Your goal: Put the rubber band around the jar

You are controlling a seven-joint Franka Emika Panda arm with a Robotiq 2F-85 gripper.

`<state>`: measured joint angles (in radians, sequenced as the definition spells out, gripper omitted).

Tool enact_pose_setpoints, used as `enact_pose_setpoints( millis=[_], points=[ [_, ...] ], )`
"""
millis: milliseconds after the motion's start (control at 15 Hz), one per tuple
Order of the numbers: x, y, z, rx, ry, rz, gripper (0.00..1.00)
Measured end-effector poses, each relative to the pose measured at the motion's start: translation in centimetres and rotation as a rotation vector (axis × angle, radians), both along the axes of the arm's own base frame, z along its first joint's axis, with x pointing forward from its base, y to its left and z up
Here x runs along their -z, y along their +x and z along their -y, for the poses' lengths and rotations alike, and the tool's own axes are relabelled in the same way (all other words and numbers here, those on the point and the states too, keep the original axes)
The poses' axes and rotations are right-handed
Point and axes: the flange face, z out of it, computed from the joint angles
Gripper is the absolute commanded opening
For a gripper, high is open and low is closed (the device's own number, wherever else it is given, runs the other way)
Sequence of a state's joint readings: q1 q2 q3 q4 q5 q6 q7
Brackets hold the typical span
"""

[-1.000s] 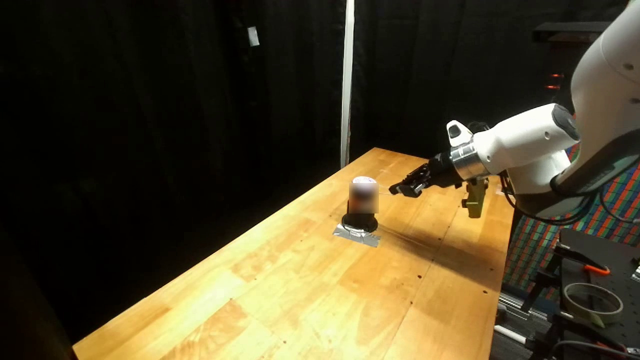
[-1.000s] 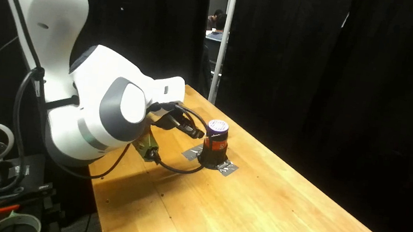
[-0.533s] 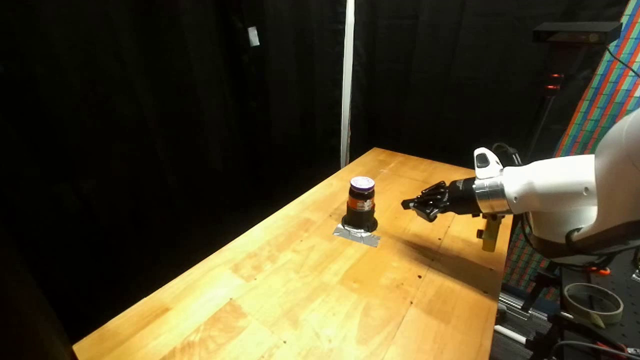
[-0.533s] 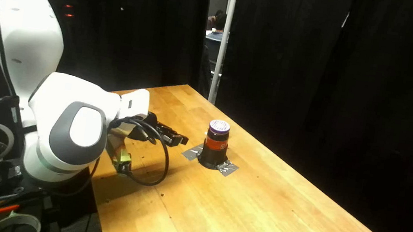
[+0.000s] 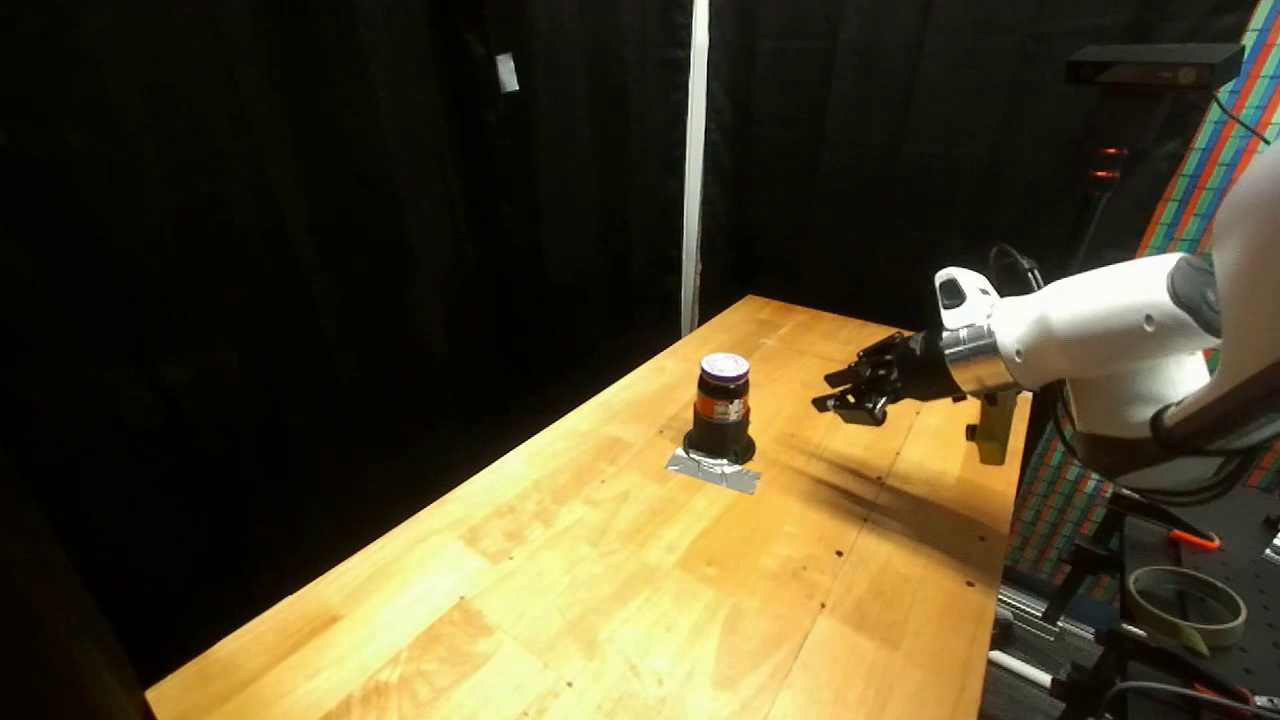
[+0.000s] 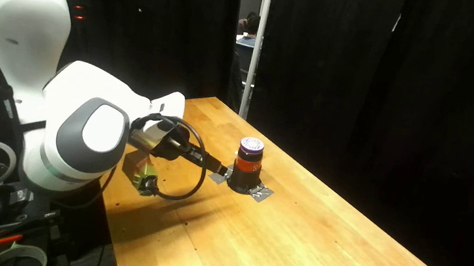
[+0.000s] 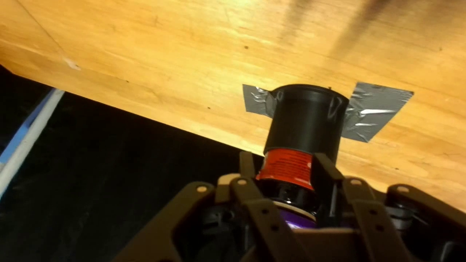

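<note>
In both exterior views the jar (image 6: 248,164) stands upright near the middle of the frame, in a black holder (image 7: 305,123) which grey tape (image 7: 378,105) appears to fix to the tabletop (image 5: 600,580); its long axis is therefore vertical, with the purple-edged lid (image 6: 252,145) uppermost. In an exterior view the pincer (image 5: 826,391) is to the right of the jar, above the tabletop, near it but apart. It points left and slightly downward in that frame, so its direction goes across the axis of the jar and roughly toward its side. The fingers (image 7: 247,164) are spread, with a moderate gap, and I see nothing held between them. In the wrist view the jar appears in this gap, a little nearer to the finger on the right. The rubber band I cannot distinguish, neither on the jar nor at the fingers; whether it is already placed, I am unable to say. If it remains to be placed, I judge that the pincer must go left in that frame and over the lid, because a straight advance could push against the jar's side.
</note>
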<state>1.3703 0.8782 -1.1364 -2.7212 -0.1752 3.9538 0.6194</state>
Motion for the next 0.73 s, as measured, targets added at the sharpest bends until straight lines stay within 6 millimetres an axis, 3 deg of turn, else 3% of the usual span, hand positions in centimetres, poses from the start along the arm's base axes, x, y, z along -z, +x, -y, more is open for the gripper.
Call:
enact_pose_setpoints(
  millis=[200,467,733],
  points=[
    [-3.5,1.5,2.9,0.052,-0.069,-0.135,0.99],
    [-7.1,2.3,6.4,0.112,-0.155,-0.274,1.0],
    [-8.9,3.3,6.9,0.175,-0.173,-0.391,1.0]
  ],
)
